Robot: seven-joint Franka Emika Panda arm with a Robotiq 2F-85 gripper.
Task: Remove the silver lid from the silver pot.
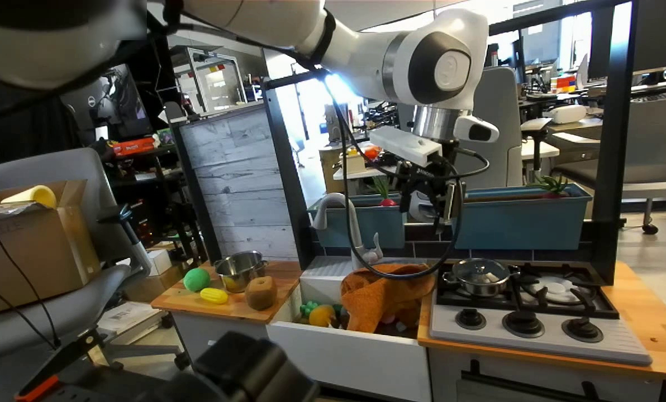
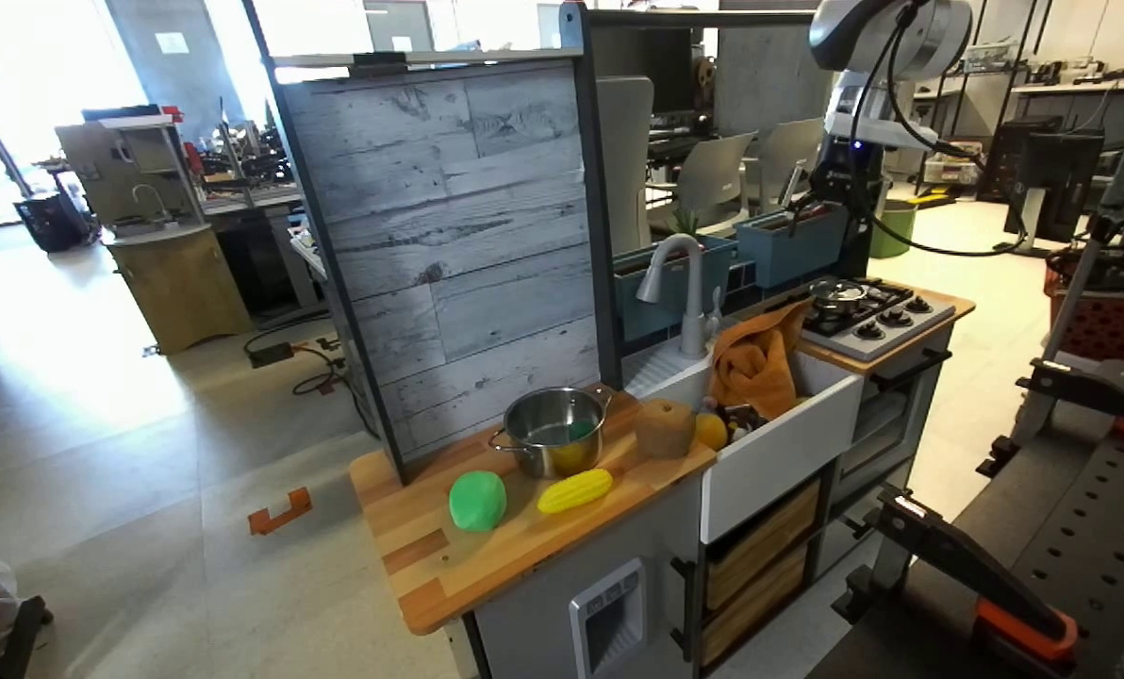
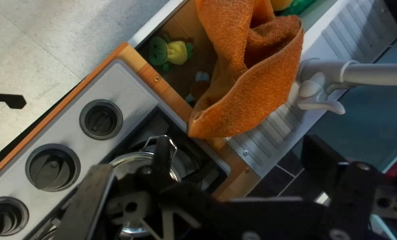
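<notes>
The fingers [image 3: 88,200] of your black, metal-jointed gripper [image 1: 428,215] stand spread wide, with nothing pinched between them. You have them up in the air, in front of the long teal-blue planter box [image 1: 520,223] in an exterior view, well apart from the stove top. Below, the round clear-glass lid with a silver metal rim [image 1: 480,271] sits on the small round silver pot [image 1: 483,289], which stands on the burner grate of the pale grey toy stove [image 1: 553,335]. In the wrist view your gripper hides much of that pot, though a looped wire handle [image 3: 160,138] shows.

The larger, deep silver pot [image 2: 541,458] on the light wooden counter [image 2: 468,566] has no lid, so I take the covered one as your target.

As I judge it, you are at the approach: the lid is still on, and no grasp is made. You have yet to come down over it, close on its top, raise it clear and set it aside, minding the rumpled rust-orange towel [image 3: 248,90] in the sink beside the stove.
</notes>
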